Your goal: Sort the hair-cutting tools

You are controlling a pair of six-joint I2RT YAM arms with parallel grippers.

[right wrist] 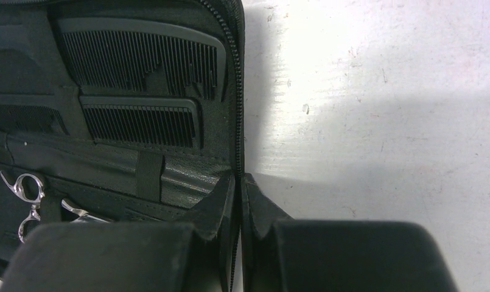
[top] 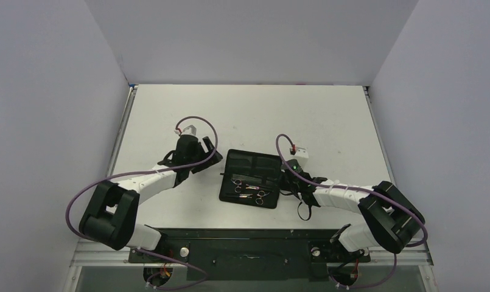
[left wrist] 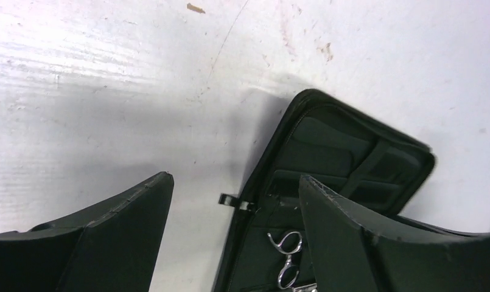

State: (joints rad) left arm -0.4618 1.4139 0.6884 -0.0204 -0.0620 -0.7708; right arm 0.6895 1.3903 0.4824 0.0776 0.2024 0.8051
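Holding case [top: 254,162] open mid-frame: right gripper [right wrist: 239,180] pinched shut on right rim; left gripper [left wrist: 235,179] wide, empty, left of case. Scissors [top: 248,190], combs [right wrist: 139,61] seated inside. Sorting judged near complete.

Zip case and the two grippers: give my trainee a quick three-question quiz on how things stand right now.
1. True or false: the scissors lie inside the open zip case.
2. Where are the combs? A) loose on the table B) tucked in the case's pockets C) on top of the scissors
3. Fill in: the left gripper is ___, while the right gripper pinches the case's zip edge.
Key: 1 true; 2 B; 3 open.
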